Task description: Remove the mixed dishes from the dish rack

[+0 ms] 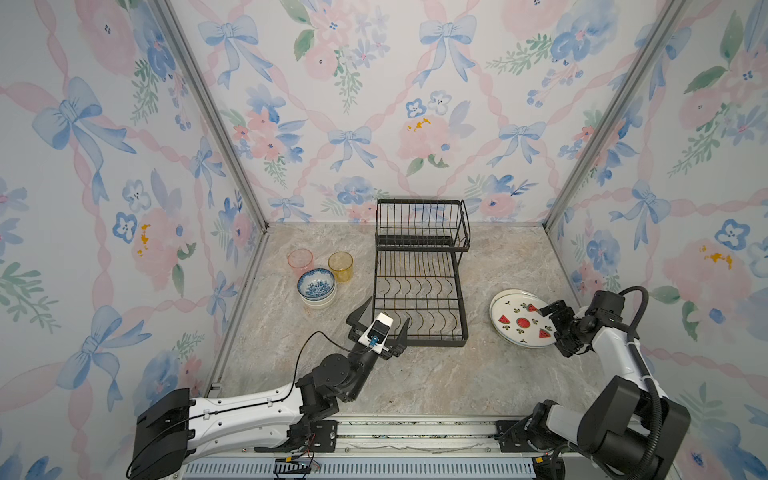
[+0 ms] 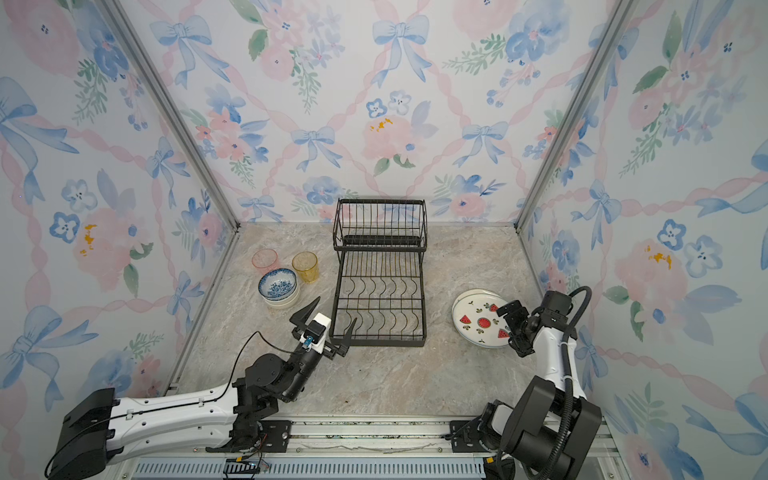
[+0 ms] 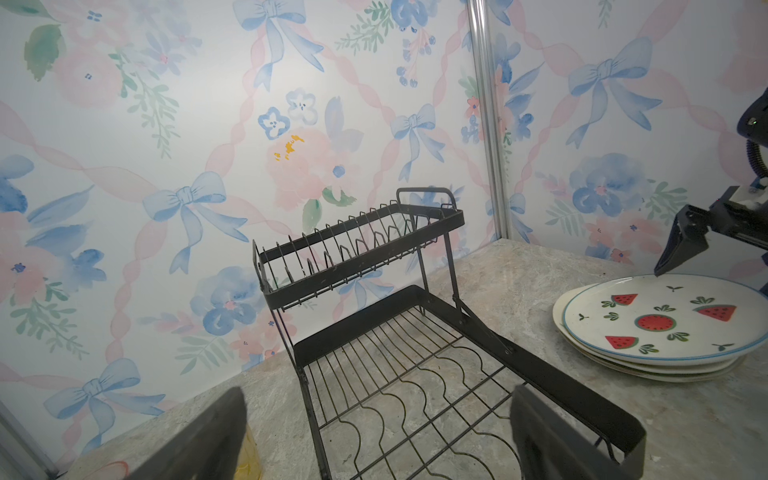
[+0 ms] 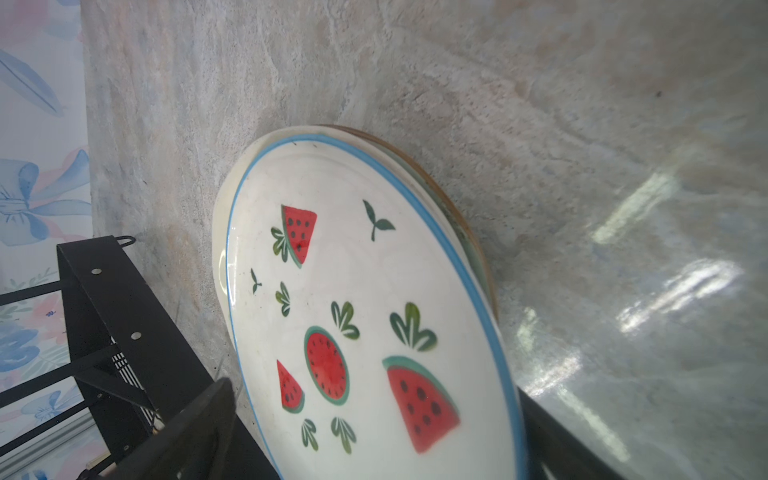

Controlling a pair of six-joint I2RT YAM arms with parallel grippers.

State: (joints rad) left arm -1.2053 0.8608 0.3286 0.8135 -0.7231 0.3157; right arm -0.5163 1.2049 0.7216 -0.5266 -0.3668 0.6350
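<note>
The black wire dish rack [image 1: 419, 343] [image 2: 380, 343] [image 3: 365, 249] stands empty in the middle, both tiers bare. A cream watermelon-print plate [image 1: 519, 322] [image 2: 478, 322] [image 3: 656, 320] [image 4: 353, 270] tops a stack of plates [image 3: 648, 370] on the counter to the right. My right gripper [image 1: 550, 330] [image 2: 508, 331] [image 4: 374, 388] is open at that plate's near-right rim, its fingers on either side of the edge. My left gripper [image 1: 388, 309] [image 2: 336, 309] [image 3: 376, 390] hangs open and empty over the rack's front left corner.
Left of the rack, a blue-patterned bowl [image 1: 316, 284] [image 2: 277, 284] sits on stacked cream bowls [image 1: 318, 301]. Behind them stand a pink tumbler [image 1: 300, 261] [image 2: 264, 258] and an amber tumbler [image 1: 340, 266] [image 2: 305, 266]. Floral walls enclose the marble counter on three sides.
</note>
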